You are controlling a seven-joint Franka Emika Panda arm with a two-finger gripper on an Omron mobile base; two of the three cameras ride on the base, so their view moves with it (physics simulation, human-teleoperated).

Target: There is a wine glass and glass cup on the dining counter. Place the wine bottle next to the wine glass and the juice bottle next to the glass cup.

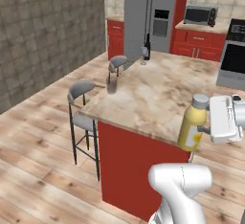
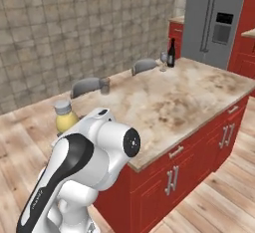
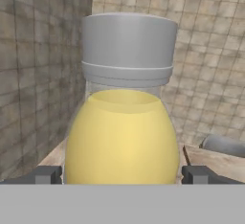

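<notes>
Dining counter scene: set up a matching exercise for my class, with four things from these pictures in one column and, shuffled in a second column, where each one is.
Column one:
1. juice bottle
2. wine bottle
3. glass cup
4. wine glass

Column two:
A. near the stool-side edge of the dining counter, by itself
B. at the counter's far end, the dark one of a pair
C. between the fingers of the tool, at the counter's near corner
D. at the counter's far end, the clear one beside the dark bottle

Pairs: 1-C, 2-B, 3-A, 4-D
</notes>
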